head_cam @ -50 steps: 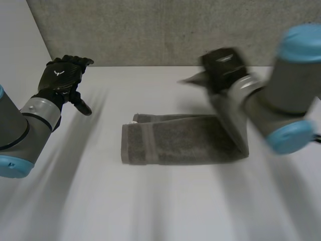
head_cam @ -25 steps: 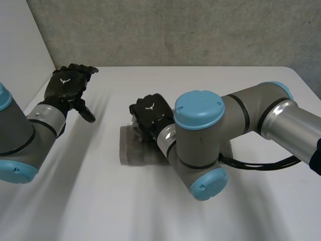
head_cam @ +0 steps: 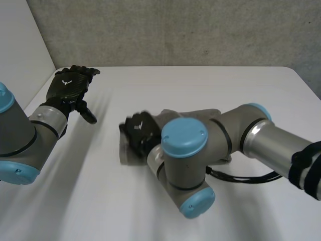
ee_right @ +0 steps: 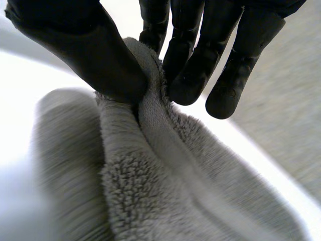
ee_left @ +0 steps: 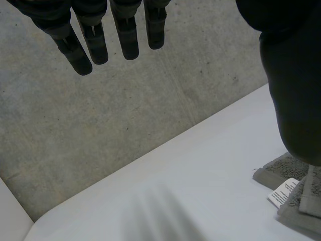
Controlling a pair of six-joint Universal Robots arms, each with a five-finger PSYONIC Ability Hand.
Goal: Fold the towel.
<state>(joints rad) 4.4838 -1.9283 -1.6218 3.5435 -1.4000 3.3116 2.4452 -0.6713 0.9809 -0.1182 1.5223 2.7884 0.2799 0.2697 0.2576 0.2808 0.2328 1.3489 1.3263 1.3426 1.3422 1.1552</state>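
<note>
A grey folded towel [head_cam: 128, 150] lies in the middle of the white table, mostly hidden behind my right arm. My right hand [head_cam: 139, 132] sits over the towel's left end. In the right wrist view its thumb [ee_right: 95, 55] and fingers [ee_right: 193, 75] pinch a fold of the towel [ee_right: 150, 165]. My left hand [head_cam: 70, 86] hovers above the table's far left, fingers [ee_left: 95, 37] straight and apart, holding nothing. Beside its thumb, the left wrist view shows a towel corner [ee_left: 281, 173] with a white label [ee_left: 283, 191].
My right arm [head_cam: 185, 160] reaches across the table's middle from the right. A grey wall [head_cam: 175, 30] rises behind the table's far edge. The white table [head_cam: 100, 201] continues bare toward the near side and the left.
My right arm has swung from the towel's right end across to its left end, carrying the pinched towel edge over. My left hand has barely shifted.
</note>
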